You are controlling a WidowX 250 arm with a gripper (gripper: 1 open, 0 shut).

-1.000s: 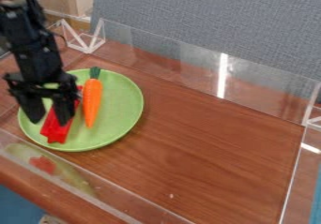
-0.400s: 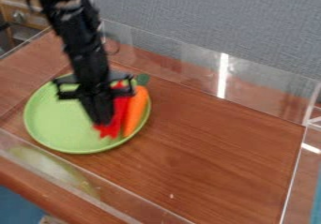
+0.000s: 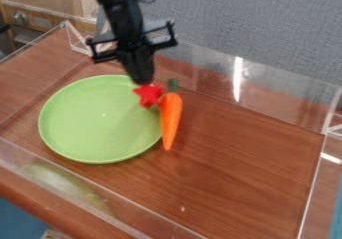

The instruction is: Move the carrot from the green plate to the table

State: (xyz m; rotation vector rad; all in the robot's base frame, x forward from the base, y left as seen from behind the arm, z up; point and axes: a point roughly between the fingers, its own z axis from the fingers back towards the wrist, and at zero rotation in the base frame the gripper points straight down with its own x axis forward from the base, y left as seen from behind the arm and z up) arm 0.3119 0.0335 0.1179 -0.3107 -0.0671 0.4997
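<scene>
Reddish wood bench (image 3: 254,158); pincer (image 3: 142,79) closed over red piece (image 3: 150,96), grip unclear; carrot (image 3: 171,121) centre frame, by green plate's (image 3: 100,123) right rim; likely clearing step; you'd check it's fully off.

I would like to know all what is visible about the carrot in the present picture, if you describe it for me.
The carrot is a smooth orange piece, plastic-looking, slim and tapered, with a short green tip at its far end. It lies with its narrow end toward the camera, along the right edge of the green plate. The red piece is close by its upper part; whether they touch I cannot tell.
</scene>
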